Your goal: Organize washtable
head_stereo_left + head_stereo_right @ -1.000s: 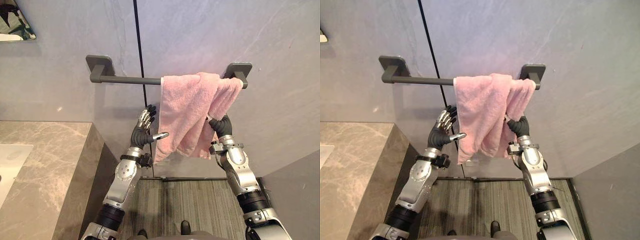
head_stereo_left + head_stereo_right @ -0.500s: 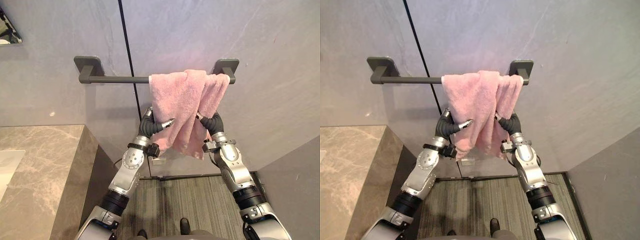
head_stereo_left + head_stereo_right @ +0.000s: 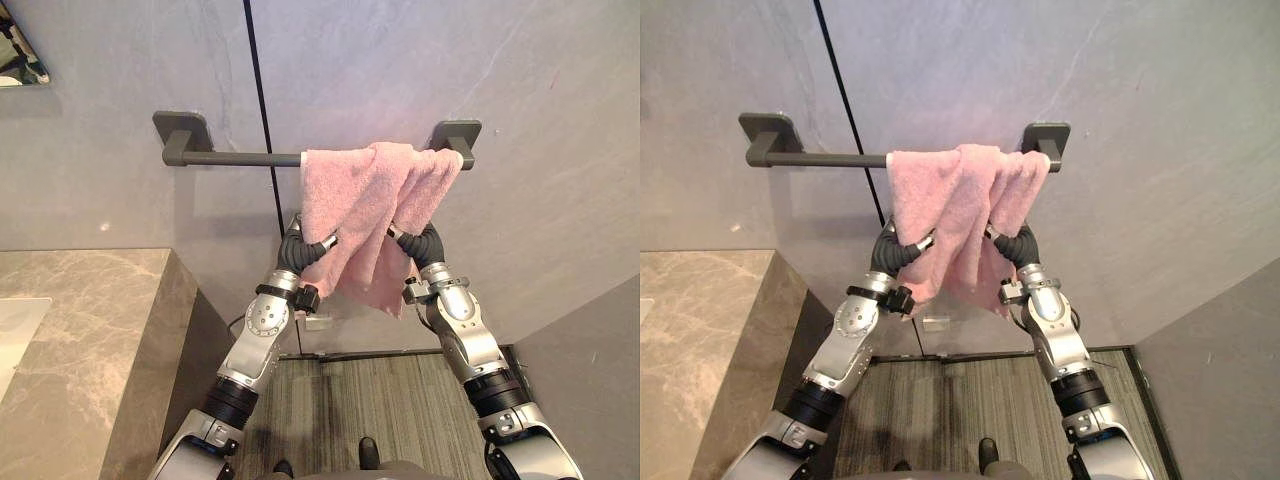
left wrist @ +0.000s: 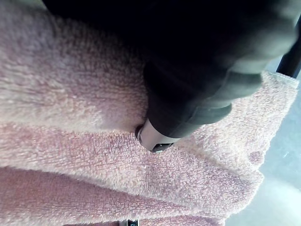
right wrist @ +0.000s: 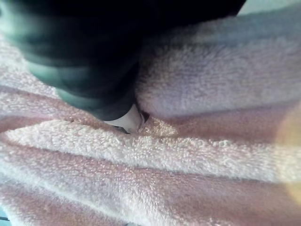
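Grey stone wall (image 3: 500,80), dark towel bar (image 3: 240,158) mounted across it; marble counter (image 3: 90,320) at lower left. Pink towel (image 3: 365,200) hangs bunched over bar's right end, touching right bracket (image 3: 455,132). Left hand (image 3: 300,252) at towel's left edge, below bar; thumb (image 3: 326,241) pressed on front of cloth, pinching it. Right hand (image 3: 425,245) under towel's right fold, buried in cloth; pinching it.

No readable text (labels neither) anywhere
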Available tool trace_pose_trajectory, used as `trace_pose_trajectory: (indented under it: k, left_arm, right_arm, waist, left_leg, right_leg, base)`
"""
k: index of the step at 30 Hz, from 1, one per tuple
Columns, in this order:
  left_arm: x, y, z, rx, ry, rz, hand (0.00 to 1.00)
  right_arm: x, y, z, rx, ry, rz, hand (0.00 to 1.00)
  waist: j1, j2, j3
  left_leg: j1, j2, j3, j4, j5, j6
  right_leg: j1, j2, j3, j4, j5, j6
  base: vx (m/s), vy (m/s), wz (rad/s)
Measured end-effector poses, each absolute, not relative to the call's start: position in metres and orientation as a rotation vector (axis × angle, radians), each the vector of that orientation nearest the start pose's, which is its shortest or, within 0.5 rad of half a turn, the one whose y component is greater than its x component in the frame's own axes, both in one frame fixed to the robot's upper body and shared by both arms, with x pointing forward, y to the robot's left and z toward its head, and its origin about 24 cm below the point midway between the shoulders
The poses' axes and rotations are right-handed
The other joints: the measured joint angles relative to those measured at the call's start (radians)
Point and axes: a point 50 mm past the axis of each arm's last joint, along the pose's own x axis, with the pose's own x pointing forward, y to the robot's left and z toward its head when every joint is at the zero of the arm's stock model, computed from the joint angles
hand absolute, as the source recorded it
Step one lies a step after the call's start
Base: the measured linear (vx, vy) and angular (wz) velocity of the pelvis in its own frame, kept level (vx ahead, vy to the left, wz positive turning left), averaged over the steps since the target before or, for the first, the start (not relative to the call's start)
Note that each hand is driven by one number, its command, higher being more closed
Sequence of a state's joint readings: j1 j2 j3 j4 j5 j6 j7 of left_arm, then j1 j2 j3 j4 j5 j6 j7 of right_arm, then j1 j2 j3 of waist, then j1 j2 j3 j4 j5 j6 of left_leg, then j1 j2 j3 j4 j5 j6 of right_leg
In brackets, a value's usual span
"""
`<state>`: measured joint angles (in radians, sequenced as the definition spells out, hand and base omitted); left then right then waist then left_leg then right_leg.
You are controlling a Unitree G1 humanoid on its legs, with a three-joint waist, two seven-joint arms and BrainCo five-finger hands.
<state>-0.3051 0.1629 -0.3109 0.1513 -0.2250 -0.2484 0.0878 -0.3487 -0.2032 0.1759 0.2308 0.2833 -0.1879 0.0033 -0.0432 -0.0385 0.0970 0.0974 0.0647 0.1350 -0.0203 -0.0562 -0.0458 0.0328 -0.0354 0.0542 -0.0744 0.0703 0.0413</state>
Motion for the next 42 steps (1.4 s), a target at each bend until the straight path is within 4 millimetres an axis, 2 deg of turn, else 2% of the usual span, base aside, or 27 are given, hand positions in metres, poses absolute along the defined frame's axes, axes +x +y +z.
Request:
trace_pose_trajectory:
  k: [7, 15, 21, 26, 32, 42]
  left_arm:
    - [0.293, 0.101, 0.104, -0.058, -0.347, -0.250, 1.00]
    - [0.277, 0.129, 0.133, -0.145, -0.510, -0.153, 1.00]
    - [0.269, 0.144, 0.144, -0.169, -0.573, -0.089, 1.00]
    - [0.263, 0.152, 0.141, -0.193, -0.570, -0.033, 1.00]
    - [0.258, 0.166, 0.132, -0.191, -0.546, 0.041, 1.00]
    - [0.256, 0.170, 0.121, -0.221, -0.503, 0.088, 1.00]
  right_arm:
    - [0.314, -0.135, 0.093, 0.045, -0.236, 0.199, 1.00]
    - [0.314, -0.137, 0.092, 0.048, -0.233, 0.194, 1.00]
    - [0.313, -0.140, 0.091, 0.082, -0.237, 0.161, 1.00]
    - [0.309, -0.136, 0.087, 0.094, -0.229, 0.180, 1.00]
    - [0.307, -0.130, 0.092, 0.106, -0.258, 0.193, 1.00]
    - [0.303, -0.129, 0.087, 0.100, -0.245, 0.204, 1.00]
  waist:
    - [0.000, -0.002, -0.001]
    - [0.004, -0.006, -0.001]
    - [0.003, -0.007, -0.001]
    - [0.004, -0.006, -0.001]
    - [0.006, -0.005, 0.000]
    - [0.005, 0.011, 0.005]
  left_leg:
    - [0.001, 0.000, -0.016, -0.002, 0.007, 0.000]
    - [0.005, 0.002, -0.028, -0.008, 0.016, -0.003]
    - [0.029, 0.000, -0.034, -0.035, 0.029, -0.004]
    - [0.036, -0.001, -0.046, -0.053, 0.039, -0.004]
    - [0.037, -0.003, -0.052, -0.055, 0.040, -0.004]
    - [0.047, -0.003, -0.074, -0.071, 0.046, -0.005]
  right_leg:
    - [0.008, 0.000, -0.015, 0.000, 0.001, 0.000]
    - [0.016, 0.000, -0.027, 0.000, 0.001, -0.001]
    - [0.030, 0.000, -0.038, 0.000, 0.001, 0.000]
    - [0.033, -0.001, -0.054, 0.000, -0.002, 0.003]
    - [0.035, -0.003, -0.060, 0.003, -0.006, 0.005]
    - [0.038, -0.005, -0.082, 0.024, -0.030, 0.006]
  base:
    - [-0.03, -0.014, 0.07]
    - [-0.04, -0.016, 0.05]
    - [-0.02, -0.010, 0.03]
    - [-0.03, -0.014, 0.06]
    - [-0.01, -0.005, 0.01]
    - [-0.01, -0.016, 0.07]
